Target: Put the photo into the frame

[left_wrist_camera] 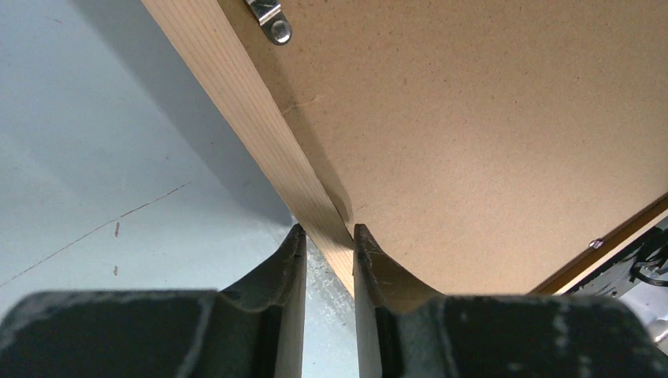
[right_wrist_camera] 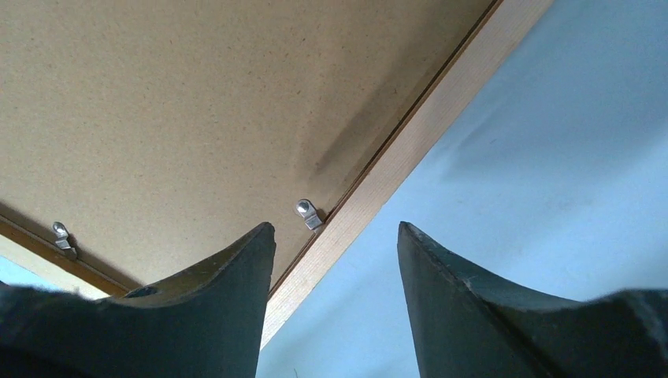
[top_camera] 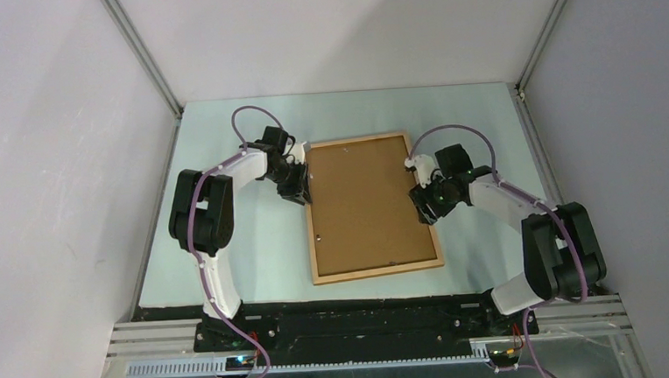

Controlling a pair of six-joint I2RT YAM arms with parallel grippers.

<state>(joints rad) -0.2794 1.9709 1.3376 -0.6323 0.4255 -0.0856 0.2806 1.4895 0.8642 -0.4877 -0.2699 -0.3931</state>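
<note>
I see the frame (top_camera: 378,270) lying back-up in the middle of the table (top_camera: 256,246), its long sides running near to far. A brown board (top_camera: 363,205) fills its opening.

My left gripper (left_wrist_camera: 328,236) is at the frame's left side, towards the far corner. Its fingers are pinched on the wooden moulding, one on the outer edge and one on the board side.

My right gripper (right_wrist_camera: 337,228) sits at the frame's right side, about halfway along. Its fingers are spread wide and hold nothing. One finger is over the board and the other over the table, with the moulding running between them. I can't tell whether either tip touches. A small metal clip (right_wrist_camera: 309,213) sits on the board just inside that moulding.
</note>
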